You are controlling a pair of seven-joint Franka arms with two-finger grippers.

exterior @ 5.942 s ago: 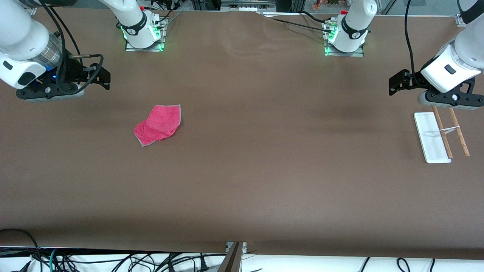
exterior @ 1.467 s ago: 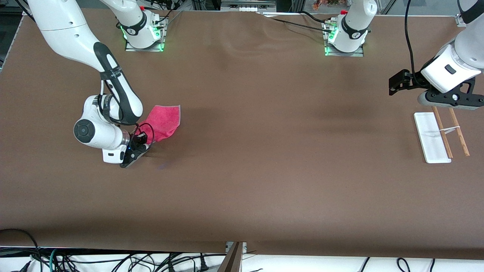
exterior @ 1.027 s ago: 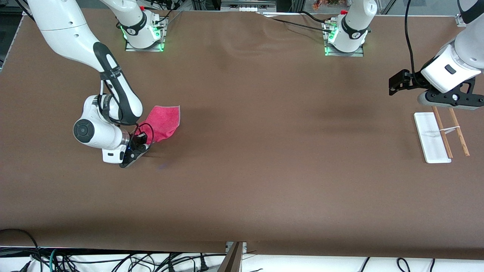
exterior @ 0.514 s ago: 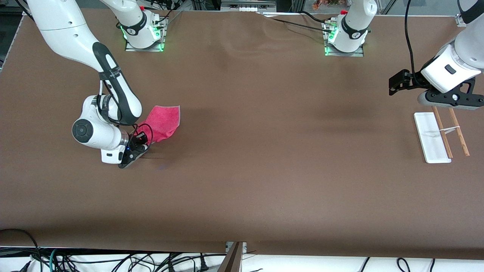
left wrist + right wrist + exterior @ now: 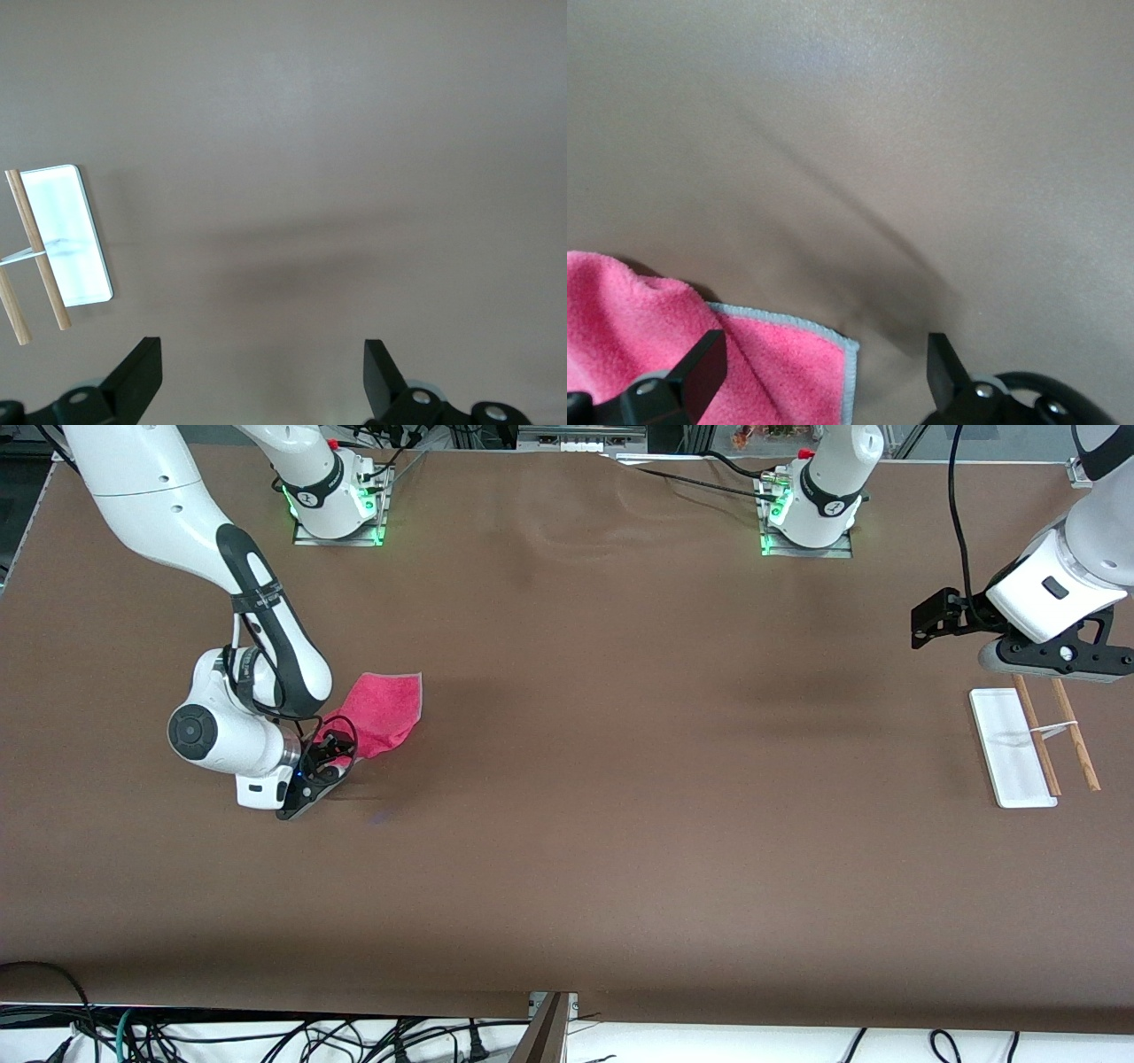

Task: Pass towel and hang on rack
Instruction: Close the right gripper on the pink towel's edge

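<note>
Since a moment earlier, right gripper [image 5: 819,376] had come down wide open at the towel [image 5: 381,713] corner, holding nothing. Left gripper [image 5: 261,376] waited open above the rack [image 5: 1032,744]. Soft, light cloth; pinching its trimmed corner looked best.

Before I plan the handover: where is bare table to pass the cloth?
Bare stretch runs between the towel and the rack. Crowded spots: right gripper, open, at the towel's corner; left gripper, open, waiting beside the rack.

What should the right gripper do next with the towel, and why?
Probably close the right gripper on the towel's corner, shifting a little onto the cloth first. Its fingers stand open low at the grey-trimmed edge, and the towel lies flat, ungripped. The left gripper waits open by the rack.
</note>
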